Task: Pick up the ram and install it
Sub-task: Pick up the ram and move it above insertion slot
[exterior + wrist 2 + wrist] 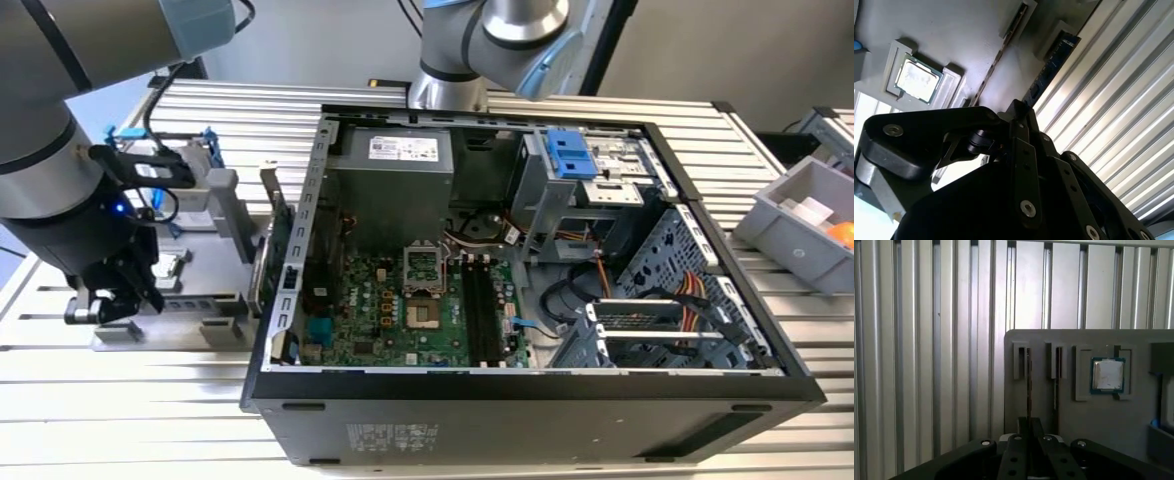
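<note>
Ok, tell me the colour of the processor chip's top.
The processor chip is silver on top, edged blue-green, best in the first wrist view.

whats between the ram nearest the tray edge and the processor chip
In the first wrist view, a second stick stands in its own slot between the ram and the processor chip; the rest is bare grey tray.

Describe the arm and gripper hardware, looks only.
The arm: thick silver-grey tubes, light blue joint caps, a black wrist section with a small blue light and black cables. The gripper, in both wrist views: matte black, slim jointed links, silver screw heads.
</note>
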